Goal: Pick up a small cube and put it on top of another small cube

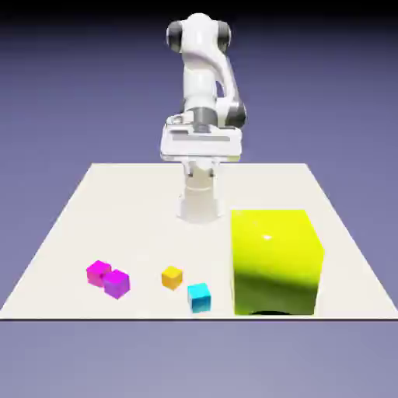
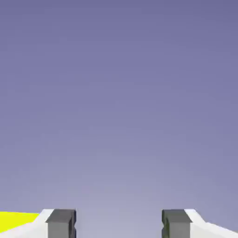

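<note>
Glossy cyan cube [image 1: 199,297] and magenta cube [image 1: 97,272] rest apart; pincer [image 2: 118,224] gapes, empty.

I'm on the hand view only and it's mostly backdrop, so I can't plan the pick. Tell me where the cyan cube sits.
Observer: The cyan cube sits near the table's front edge, just left of the big yellow-green block in the exterior view.
Operator: Give me the magenta cube's spot.
Observer: The magenta cube is far toward the exterior view's left, touching a violet cube.
Operator: Say what lies between them.
Observer: An orange-yellow cube, standing apart from both.
Operator: Report the gripper.
Observer: The gripper is open, empty, far back from the cubes.
</note>
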Available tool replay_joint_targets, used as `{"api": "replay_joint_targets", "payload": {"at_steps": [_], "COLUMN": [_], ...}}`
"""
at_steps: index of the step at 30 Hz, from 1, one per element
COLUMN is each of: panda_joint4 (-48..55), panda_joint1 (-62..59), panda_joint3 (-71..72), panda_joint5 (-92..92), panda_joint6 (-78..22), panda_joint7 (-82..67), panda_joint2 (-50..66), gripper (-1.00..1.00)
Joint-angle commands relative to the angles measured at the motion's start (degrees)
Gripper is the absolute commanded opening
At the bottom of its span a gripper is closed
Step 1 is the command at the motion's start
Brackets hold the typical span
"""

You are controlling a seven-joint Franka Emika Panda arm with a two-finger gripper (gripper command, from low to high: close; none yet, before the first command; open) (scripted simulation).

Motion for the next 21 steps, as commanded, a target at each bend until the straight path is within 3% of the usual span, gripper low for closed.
{"api": "replay_joint_targets", "payload": {"at_steps": [1,21], "panda_joint4": [0.9,19.5], "panda_joint1": [-1.3,-28.0], "panda_joint3": [1.2,24.2], "panda_joint5": [0.0,-0.6], "panda_joint6": [-0.9,-19.0], "panda_joint7": [2.5,52.3], "panda_joint2": [1.9,39.1], "gripper": [0.0,0.0]}}
